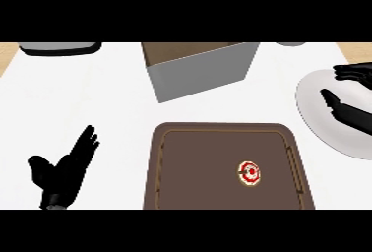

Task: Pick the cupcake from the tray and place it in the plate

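Note:
A cupcake (pixel 249 173) with white and red icing stands on the right part of the brown tray (pixel 196 167), seen from above. The white plate (pixel 320 118) lies at the right edge, beyond the tray's far right corner. My right hand (pixel 356 115) hovers over the plate with fingers spread and nothing in it, well away from the cupcake. To the left of the tray, my left hand (pixel 65 170) rests open at the lower left, fingers pointing up.
A grey open-topped box (pixel 200 71) with a brown inside stands behind the tray. A dark, grey-topped object (pixel 58 47) sits at the far left corner. A small grey item (pixel 291 43) shows at the back right.

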Controlling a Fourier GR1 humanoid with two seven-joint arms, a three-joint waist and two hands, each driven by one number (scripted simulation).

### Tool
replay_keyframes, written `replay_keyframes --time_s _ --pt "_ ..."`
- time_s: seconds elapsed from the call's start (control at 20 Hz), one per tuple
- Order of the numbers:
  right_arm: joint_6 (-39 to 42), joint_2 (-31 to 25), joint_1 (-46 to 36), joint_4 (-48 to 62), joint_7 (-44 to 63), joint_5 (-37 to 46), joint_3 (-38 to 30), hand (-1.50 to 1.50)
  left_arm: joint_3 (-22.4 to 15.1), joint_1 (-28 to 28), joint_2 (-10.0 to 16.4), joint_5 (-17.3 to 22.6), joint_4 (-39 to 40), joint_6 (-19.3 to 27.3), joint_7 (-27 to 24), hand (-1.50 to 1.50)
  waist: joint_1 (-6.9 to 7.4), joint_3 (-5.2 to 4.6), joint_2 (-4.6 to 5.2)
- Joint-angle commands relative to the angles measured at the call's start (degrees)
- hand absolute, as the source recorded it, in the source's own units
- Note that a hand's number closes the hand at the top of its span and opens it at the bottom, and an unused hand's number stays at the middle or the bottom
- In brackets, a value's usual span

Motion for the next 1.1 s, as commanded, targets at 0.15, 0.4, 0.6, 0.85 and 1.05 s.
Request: replay_keyframes --time_s 0.15,0.4,0.6,0.85,1.05 --pt "-0.3 3.8 15.9 -8.4 -10.3 -1.0 -5.5 -1.50 -1.9 -4.2 -5.0 -1.7 3.4 1.3 6.0 0.00 1.50 0.15 -0.29" --pt "6.1 -5.9 17.6 -15.6 -0.1 -0.2 -7.6 -1.50 -1.7 -3.9 -5.8 -3.1 5.4 0.0 4.2 0.00 1.30 0.04 -0.31" --pt "13.6 -13.6 21.2 -16.1 3.6 5.1 -2.4 -1.50 -3.1 -2.7 -6.4 -3.8 1.9 2.1 6.1 0.00 1.42 0.02 -0.34" --pt "14.6 -16.1 19.6 -25.5 16.2 10.0 3.3 -1.50 -0.6 -2.8 -4.6 -2.6 2.5 -1.1 5.8 0.00 2.43 0.01 -0.25" --pt "17.0 -18.0 16.6 -29.4 27.5 11.2 5.3 -1.50 1.1 -3.2 -4.6 -1.9 5.0 -3.6 4.5 0.00 2.64 0.01 -0.13"
